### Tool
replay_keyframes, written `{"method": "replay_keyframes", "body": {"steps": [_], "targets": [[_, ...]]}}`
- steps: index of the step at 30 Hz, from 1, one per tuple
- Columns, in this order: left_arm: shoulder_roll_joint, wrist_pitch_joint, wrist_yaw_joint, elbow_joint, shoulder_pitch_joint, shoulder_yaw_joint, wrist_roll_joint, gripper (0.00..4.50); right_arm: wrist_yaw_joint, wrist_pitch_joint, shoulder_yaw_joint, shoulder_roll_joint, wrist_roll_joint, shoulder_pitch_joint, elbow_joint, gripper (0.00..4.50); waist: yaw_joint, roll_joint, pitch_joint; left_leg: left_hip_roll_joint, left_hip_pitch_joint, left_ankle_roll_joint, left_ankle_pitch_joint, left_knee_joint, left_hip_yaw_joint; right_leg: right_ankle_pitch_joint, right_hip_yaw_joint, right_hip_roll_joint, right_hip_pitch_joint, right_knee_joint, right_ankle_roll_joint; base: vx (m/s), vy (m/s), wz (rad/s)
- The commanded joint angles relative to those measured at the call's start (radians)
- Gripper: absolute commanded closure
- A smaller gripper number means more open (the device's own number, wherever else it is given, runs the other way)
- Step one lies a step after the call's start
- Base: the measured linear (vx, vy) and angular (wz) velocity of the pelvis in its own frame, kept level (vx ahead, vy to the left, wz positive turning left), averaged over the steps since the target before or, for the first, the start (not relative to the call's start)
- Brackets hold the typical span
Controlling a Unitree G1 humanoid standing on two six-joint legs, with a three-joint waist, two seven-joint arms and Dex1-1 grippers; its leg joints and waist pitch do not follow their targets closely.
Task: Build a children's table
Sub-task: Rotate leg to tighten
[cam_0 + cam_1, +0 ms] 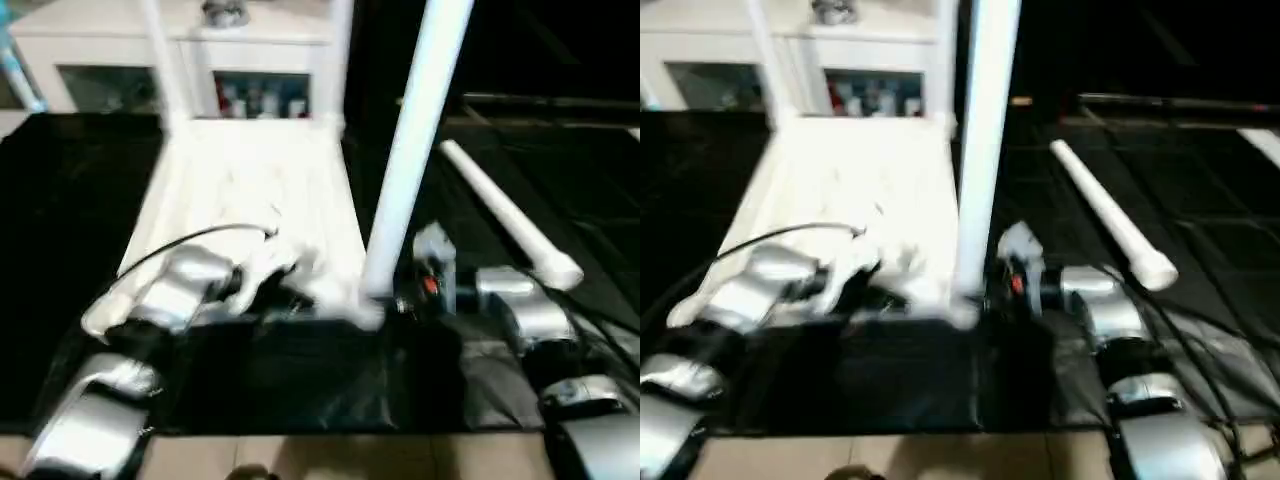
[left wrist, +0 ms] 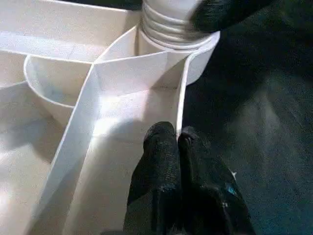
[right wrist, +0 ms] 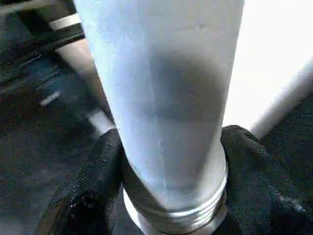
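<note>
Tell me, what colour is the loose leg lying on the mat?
White; the loose leg shows best in the left eye view.

White table top (image 1: 250,190), white legs (image 1: 415,140); black floor covering (image 1: 70,230).

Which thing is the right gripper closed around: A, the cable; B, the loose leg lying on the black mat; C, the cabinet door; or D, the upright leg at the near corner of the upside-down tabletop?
D: the right gripper has its jaws on either side of the upright leg, just above its threaded end, at the tabletop corner.
</note>
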Motion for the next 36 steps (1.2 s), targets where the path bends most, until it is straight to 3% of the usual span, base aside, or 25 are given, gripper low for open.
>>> {"method": "replay_keyframes", "body": {"steps": [1, 3, 5, 12, 14, 15, 20, 23, 27, 30, 36], "targets": [[-0.057, 0.022, 0.124, -0.023, -0.052, 0.049, -0.026, 4.50, -0.025, 0.029, 0.058, 0.098, -0.001, 0.006, -0.032, 1.87, -0.004, -0.004, -0.070, 0.063, 0.006, 0.007, -0.225, -0.074, -0.032, -0.482, 0.067, -0.100, 0.063, -0.096, -0.076, 0.000, 0.000, 0.00], [-0.112, 0.079, 0.217, -0.037, -0.064, 0.071, -0.020, 4.50, -0.184, 0.058, 0.049, 0.185, -0.034, -0.008, -0.022, 1.87, -0.013, 0.007, -0.071, 0.062, 0.011, 0.010, -0.218, -0.073, -0.031, -0.456, 0.069, -0.096, 0.054, -0.096, -0.084, 0.000, 0.000, 0.00], [-0.126, 0.092, 0.232, -0.045, -0.064, 0.076, -0.023, 4.50, -0.220, 0.061, 0.050, 0.205, -0.042, -0.014, -0.016, 1.87, -0.025, 0.000, -0.071, 0.057, 0.012, 0.017, -0.222, -0.073, -0.031, -0.456, 0.065, -0.094, 0.056, -0.098, -0.087, 0.000, 0.000, 0.00], [-0.136, 0.084, 0.220, -0.074, -0.057, 0.052, -0.010, 4.50, -0.272, 0.045, 0.080, 0.243, -0.078, -0.016, -0.026, 1.87, -0.033, 0.005, -0.073, 0.064, 0.010, 0.038, -0.207, -0.076, -0.030, -0.345, 0.071, -0.090, 0.058, -0.084, -0.128, 0.000, 0.000, 0.00], [-0.127, 0.072, 0.216, -0.072, -0.056, 0.044, -0.003, 4.50, -0.262, 0.048, 0.079, 0.241, -0.071, -0.010, -0.032, 1.18, -0.033, 0.004, -0.072, 0.064, 0.012, 0.039, -0.216, -0.076, -0.029, -0.352, 0.072, -0.093, 0.059, -0.086, -0.132, 0.000, 0.000, 0.00], [-0.127, 0.072, 0.216, -0.072, -0.056, 0.044, -0.003, 4.50, -0.262, 0.048, 0.079, 0.241, -0.071, -0.010, -0.032, 1.18, -0.033, 0.004, -0.071, 0.064, 0.012, 0.039, -0.218, -0.077, -0.029, -0.355, 0.072, -0.092, 0.058, -0.085, -0.132, 0.000, 0.000, 0.00], [-0.062, 0.048, 0.178, -0.080, -0.036, 0.038, 0.022, 4.50, -0.222, 0.000, 0.071, 0.184, -0.074, 0.022, -0.069, 0.81, -0.033, 0.001, -0.073, 0.066, 0.010, 0.039, -0.209, -0.077, -0.029, -0.352, 0.075, -0.094, 0.059, -0.083, -0.126, 0.000, 0.000, 0.00], [-0.026, 0.015, 0.142, -0.078, -0.020, 0.034, 0.027, 4.50, -0.169, -0.018, 0.055, 0.139, -0.058, 0.041, -0.091, 0.50, -0.031, 0.004, -0.075, 0.067, 0.008, 0.051, -0.187, -0.075, -0.029, -0.281, 0.076, -0.092, 0.060, -0.075, -0.144, 0.000, 0.000, 0.00], [0.013, -0.043, 0.069, -0.072, -0.007, 0.024, 0.024, 4.50, -0.124, -0.046, 0.046, 0.079, -0.061, 0.057, -0.114, 0.10, -0.030, 0.003, -0.074, 0.068, 0.006, 0.058, -0.184, -0.075, -0.027, -0.267, 0.076, -0.091, 0.060, -0.072, -0.158, 0.000, 0.000, 0.00], [0.059, -0.101, -0.030, -0.073, 0.005, -0.001, 0.017, 4.50, -0.016, -0.030, 0.050, 0.012, -0.043, 0.074, -0.154, 0.10, -0.021, -0.001, -0.074, 0.068, 0.005, 0.066, -0.184, -0.074, -0.025, -0.291, 0.076, -0.091, 0.063, -0.075, -0.141, 0.000, 0.000, 0.00], [0.113, -0.179, -0.166, -0.044, 0.007, -0.038, 0.017, 4.50, 0.130, -0.061, 0.048, -0.068, -0.022, 0.064, -0.157, 0.10, -0.008, 0.004, -0.074, 0.072, 0.009, 0.061, -0.194, -0.074, -0.024, -0.296, 0.076, -0.092, 0.058, -0.073, -0.149, 0.000, 0.000, 0.00]]}}
